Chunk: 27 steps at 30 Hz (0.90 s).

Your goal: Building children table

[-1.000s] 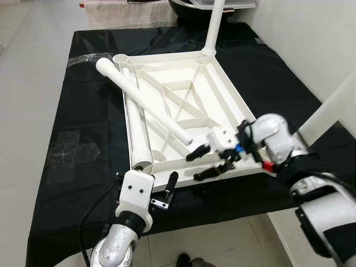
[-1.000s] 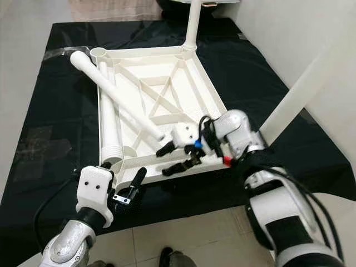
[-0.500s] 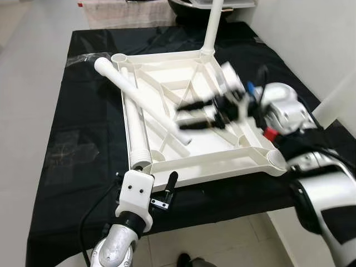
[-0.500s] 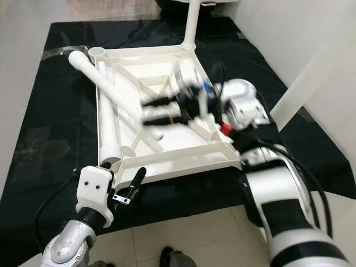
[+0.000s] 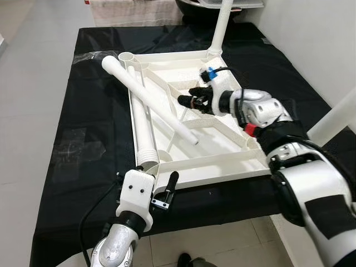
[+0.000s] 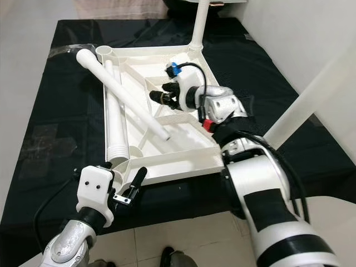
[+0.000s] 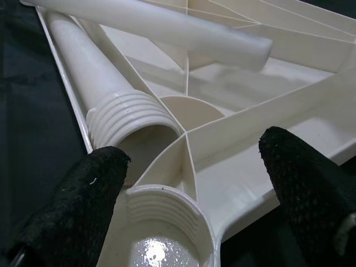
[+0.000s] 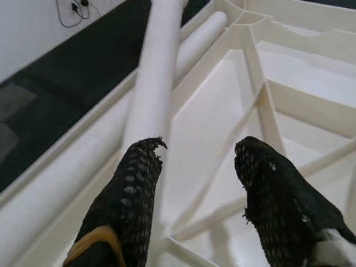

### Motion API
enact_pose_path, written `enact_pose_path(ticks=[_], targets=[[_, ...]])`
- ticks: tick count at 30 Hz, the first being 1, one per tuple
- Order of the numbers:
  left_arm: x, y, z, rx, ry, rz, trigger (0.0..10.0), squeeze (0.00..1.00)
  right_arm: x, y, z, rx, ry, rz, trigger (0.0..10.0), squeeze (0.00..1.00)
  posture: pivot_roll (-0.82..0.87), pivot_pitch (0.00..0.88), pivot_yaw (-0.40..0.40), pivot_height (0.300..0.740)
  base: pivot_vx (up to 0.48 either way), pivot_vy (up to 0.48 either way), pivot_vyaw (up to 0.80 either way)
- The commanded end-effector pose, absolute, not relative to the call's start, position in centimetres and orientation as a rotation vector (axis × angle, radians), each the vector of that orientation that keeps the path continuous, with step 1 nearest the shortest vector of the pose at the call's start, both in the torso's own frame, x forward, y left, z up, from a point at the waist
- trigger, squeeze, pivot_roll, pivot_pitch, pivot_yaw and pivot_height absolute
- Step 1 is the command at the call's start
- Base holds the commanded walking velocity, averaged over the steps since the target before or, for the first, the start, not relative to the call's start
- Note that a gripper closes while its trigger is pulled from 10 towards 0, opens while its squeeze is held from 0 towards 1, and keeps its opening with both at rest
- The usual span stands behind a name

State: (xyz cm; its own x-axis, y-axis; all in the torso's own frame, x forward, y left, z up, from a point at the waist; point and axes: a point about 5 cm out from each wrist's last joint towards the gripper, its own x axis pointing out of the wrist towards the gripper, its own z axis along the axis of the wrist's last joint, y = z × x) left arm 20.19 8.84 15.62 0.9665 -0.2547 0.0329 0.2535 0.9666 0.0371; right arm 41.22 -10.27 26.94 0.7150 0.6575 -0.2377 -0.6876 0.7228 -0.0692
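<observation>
The right gripper [image 5: 188, 98], fingers apart, hangs just beside the loose leg [image 5: 149, 100], seemingly not touching; the left gripper [image 7: 189, 183] gapes at the tabletop's [image 5: 222, 161] corner socket.

Tabletop [image 5: 222, 161]: cream plastic, smooth with a soft sheen, ribbed underside moulded in one piece.
Loose leg [image 5: 147, 100]: same cream plastic, smooth tube, nearly matt.
Second leg [image 7: 105, 94]: plastic too, moulded thread ridges at its end (crisp in the left wrist view).
Corner socket [image 7: 161, 222]: glossy inside, catching a bright highlight.
Table cover [image 5: 83, 183]: black sheet, slightly shiny, faint creases.
Right gripper [image 8: 200, 189] fingers [image 8: 133, 189]: black, rough knobbly texture.
Left gripper [image 7: 189, 183]: same coarse black pads.
Floor [image 5: 33, 67]: pale tile, smooth.
</observation>
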Motion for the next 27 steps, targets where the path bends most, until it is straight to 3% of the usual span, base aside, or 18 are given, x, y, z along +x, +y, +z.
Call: enact_pose_path(ticks=[1,12,27], targets=[[20.0,8.7,15.3,0.032,-0.024,-0.258,10.0,0.00,41.4,-10.1,27.6,-0.150,0.215,0.731,10.0,0.00,0.05,0.163,-0.095,0.740,0.000,0.000,0.00],[20.0,8.6,15.1,0.030,-0.018,-0.263,10.0,0.00,41.0,-9.6,27.0,-0.263,0.336,0.746,10.0,0.00,0.04,0.155,-0.099,0.740,0.000,0.000,0.00],[20.0,8.6,15.1,0.027,-0.013,-0.262,10.0,0.00,40.2,-8.7,25.8,-0.213,0.489,0.823,10.0,0.00,0.04,0.169,-0.102,0.740,0.000,0.000,0.00]])
